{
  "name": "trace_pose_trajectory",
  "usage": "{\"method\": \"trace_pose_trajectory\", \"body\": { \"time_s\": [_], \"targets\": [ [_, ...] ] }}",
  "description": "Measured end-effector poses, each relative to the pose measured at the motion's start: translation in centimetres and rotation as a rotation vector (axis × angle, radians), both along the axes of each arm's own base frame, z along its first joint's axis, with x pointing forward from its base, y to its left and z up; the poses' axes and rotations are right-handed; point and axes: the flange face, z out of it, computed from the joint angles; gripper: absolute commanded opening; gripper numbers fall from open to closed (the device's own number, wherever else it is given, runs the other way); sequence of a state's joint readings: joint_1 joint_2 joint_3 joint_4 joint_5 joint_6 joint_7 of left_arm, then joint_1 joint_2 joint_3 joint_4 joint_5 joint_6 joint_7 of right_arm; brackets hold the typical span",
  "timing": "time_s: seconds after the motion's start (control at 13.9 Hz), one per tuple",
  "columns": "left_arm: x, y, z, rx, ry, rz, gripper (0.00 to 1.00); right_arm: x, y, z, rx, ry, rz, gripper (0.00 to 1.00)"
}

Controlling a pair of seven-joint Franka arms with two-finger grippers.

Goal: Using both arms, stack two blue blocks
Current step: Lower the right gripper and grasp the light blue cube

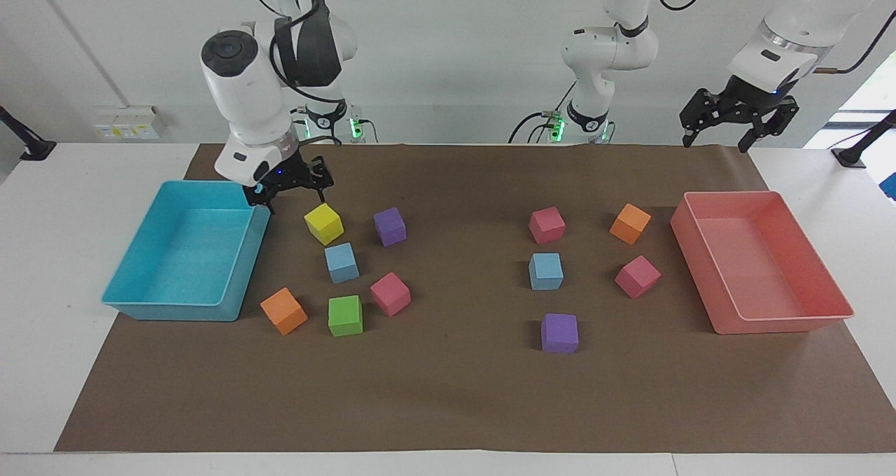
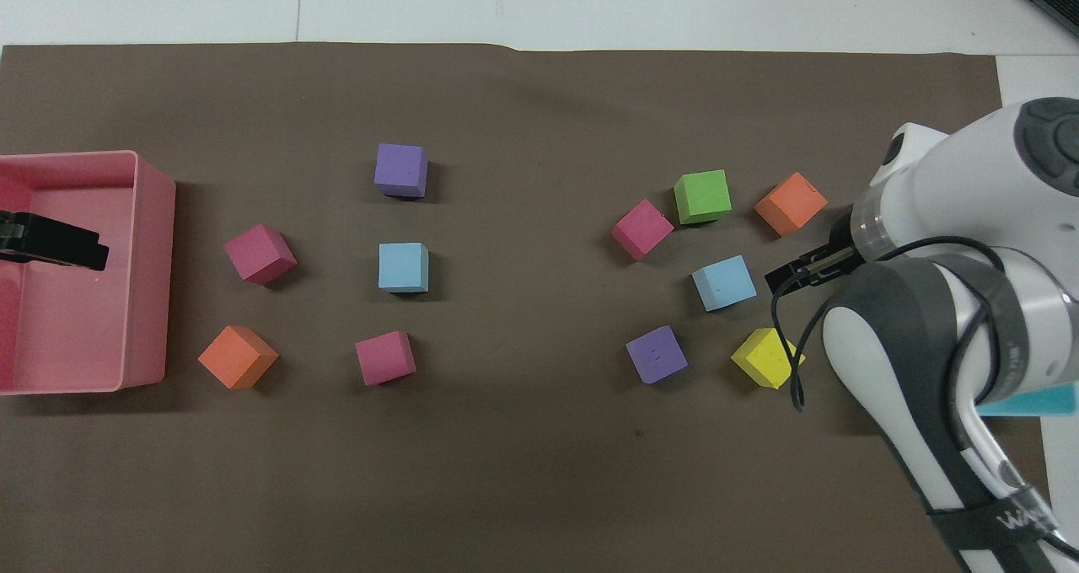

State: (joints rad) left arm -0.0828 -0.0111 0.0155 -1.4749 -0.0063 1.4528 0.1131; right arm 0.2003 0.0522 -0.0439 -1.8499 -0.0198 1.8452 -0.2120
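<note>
Right hand [image 1: 290,197]: fingers apart, empty, still high near yellow cube [image 1: 323,223] | left hand [image 1: 736,120]: apart, waits above pink bin [image 1: 805,318] | blue blocks [image 1: 341,262] [image 1: 545,271]: mid-counter, separate | advice: centre over nearer-end block, avoid neighbours.

Two blue blocks [image 2: 404,267] [image 2: 723,282] sit apart on the brown mat [image 2: 523,472]; right arm [image 2: 952,303] reaches over beside the yellow cube [image 2: 765,358]; pink bin [image 2: 143,303] at the left arm's end.
</note>
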Motion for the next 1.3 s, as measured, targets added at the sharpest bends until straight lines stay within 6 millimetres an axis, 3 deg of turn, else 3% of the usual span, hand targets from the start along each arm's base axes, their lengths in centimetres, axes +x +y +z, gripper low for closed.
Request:
{"method": "trace_pose_trajectory", "body": {
  "time_s": [0.58,0.94,1.3],
  "targets": [
    [0.0,0.0,0.0,0.000,0.000,0.000,1.00,-0.5,1.9,-8.8,0.022,-0.007,0.107,1.00],
    [0.0,0.0,0.0,0.000,0.000,0.000,1.00,-0.9,3.5,-13.1,0.031,-0.011,0.132,1.00],
    [0.0,0.0,0.0,0.000,0.000,0.000,1.00,-1.2,3.4,-16.6,0.037,-0.026,0.148,1.00]
  ]
}}
